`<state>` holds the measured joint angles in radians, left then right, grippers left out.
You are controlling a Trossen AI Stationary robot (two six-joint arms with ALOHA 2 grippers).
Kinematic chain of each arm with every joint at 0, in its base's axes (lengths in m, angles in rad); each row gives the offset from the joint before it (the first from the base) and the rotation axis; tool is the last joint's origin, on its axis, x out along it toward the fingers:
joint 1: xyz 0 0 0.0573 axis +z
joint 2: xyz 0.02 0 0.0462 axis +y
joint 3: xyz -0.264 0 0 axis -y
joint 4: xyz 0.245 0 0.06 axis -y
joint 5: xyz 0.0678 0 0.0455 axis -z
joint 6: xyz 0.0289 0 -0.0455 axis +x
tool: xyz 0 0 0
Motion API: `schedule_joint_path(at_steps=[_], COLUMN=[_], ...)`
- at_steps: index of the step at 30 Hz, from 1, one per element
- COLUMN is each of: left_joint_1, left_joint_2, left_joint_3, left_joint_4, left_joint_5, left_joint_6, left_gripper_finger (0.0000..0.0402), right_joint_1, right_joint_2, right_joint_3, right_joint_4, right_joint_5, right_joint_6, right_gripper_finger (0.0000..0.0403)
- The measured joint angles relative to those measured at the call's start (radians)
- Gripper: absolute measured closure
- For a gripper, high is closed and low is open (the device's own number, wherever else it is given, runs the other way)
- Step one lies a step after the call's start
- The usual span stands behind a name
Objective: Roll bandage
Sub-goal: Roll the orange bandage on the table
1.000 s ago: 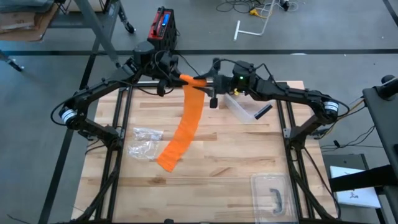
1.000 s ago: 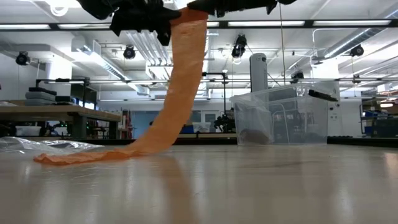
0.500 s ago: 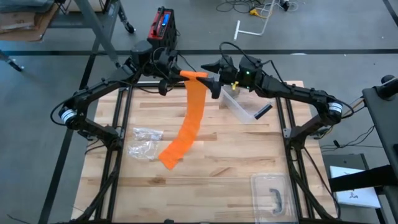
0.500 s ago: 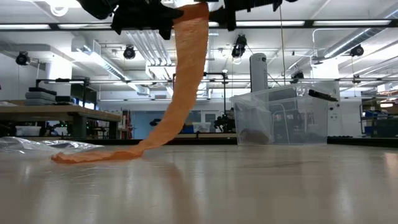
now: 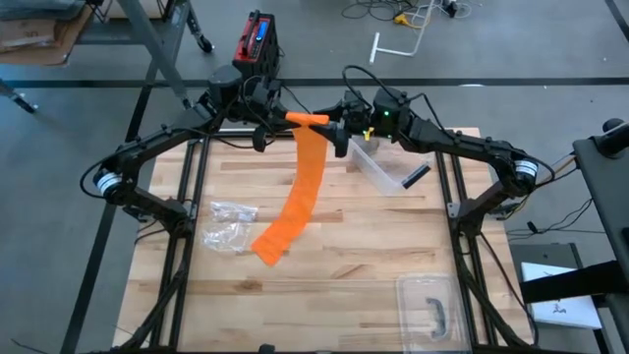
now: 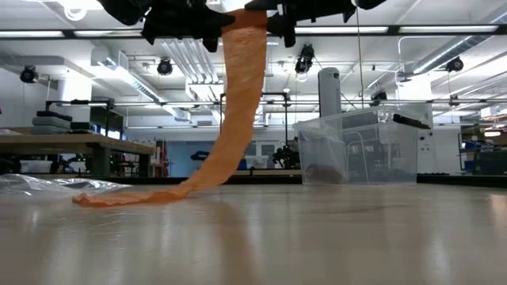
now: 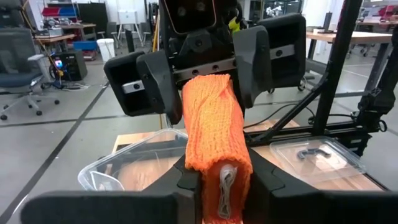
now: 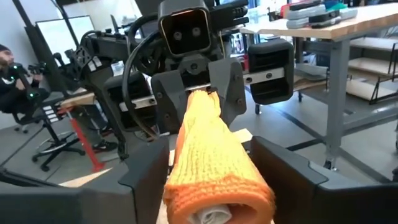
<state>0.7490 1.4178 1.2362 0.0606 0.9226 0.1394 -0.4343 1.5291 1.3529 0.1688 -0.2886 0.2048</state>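
An orange bandage is partly wound into a roll (image 5: 307,119) held high over the table's far edge between both grippers. My left gripper (image 5: 287,119) is shut on the roll's left end, and my right gripper (image 5: 329,124) is still closing on its right end. From the roll an unwound strip (image 5: 305,182) hangs down and runs toward the near left. The strip's tail (image 5: 270,246) lies flat on the wooden table (image 5: 373,246). In the low view the strip (image 6: 238,103) drops from the top and its tail (image 6: 119,198) rests on the tabletop. My left gripper pinches the roll's left end (image 7: 227,177) between its two fingers, coming level from the table's left, fingers along the roll's axis. The roll is lifted clear and lies level. My right gripper has the roll's right end (image 8: 217,199) between its two fingers (image 7: 158,84), coming level from the right, along the axis.
A clear plastic bin (image 5: 383,172) stands at the far right, just under the right arm. A crumpled clear wrapper (image 5: 228,224) lies left of the strip's tail. A clear lid (image 5: 432,305) lies near the right front corner.
My right gripper has rolled about its own axis while staying at the roll's end. The hanging strip has shifted a little, and its tail has slid along the table toward the roll. My left gripper has kept its place.
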Motion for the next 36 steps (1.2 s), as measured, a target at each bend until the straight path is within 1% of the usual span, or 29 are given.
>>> schedule_joint_path(at_steps=[5, 10, 15, 19, 23, 28, 31, 36], left_joint_1=[0.0, 0.0, 0.0, 0.0, 0.0, -0.003, -0.009, -0.01], left_joint_2=[0.0, 0.0, 0.0, 0.0, 0.0, 0.0, 0.0, 0.0], left_joint_3=[0.0, -0.001, -0.002, -0.002, -0.002, -0.002, -0.002, -0.002], left_joint_4=[0.004, 0.017, 0.04, 0.053, 0.055, 0.069, 0.069, 0.064], left_joint_5=[0.0, 0.0, 0.0, 0.001, 0.003, 0.004, 0.008, 0.026], left_joint_6=[-0.002, -0.011, -0.02, -0.022, -0.021, -0.018, -0.017, -0.017], left_gripper_finger=[0.0339, 0.0341, 0.0337, 0.0342, 0.0345, 0.0338, 0.0339, 0.0347], right_joint_1=[0.0, 0.0, 0.0, 0.0, -0.001, 0.0, 0.0, 0.0], right_joint_2=[0.0, 0.0, 0.0, 0.0, 0.0, 0.001, 0.001, 0.001], right_joint_3=[0.0, 0.0, 0.002, 0.002, 0.002, 0.001, 0.001, 0.001], right_joint_4=[0.0, 0.002, 0.003, -0.001, -0.004, -0.02, -0.01, 0.006], right_joint_5=[0.0, 0.0, 0.0, -0.006, -0.033, -0.045, -0.042, -0.039], right_joint_6=[-0.033, -0.058, -0.058, -0.037, -0.014, -0.014, -0.021, -0.022], right_gripper_finger=[0.0217, 0.0255, 0.0277, 0.0274, 0.0249, 0.0222, 0.0224, 0.0242])
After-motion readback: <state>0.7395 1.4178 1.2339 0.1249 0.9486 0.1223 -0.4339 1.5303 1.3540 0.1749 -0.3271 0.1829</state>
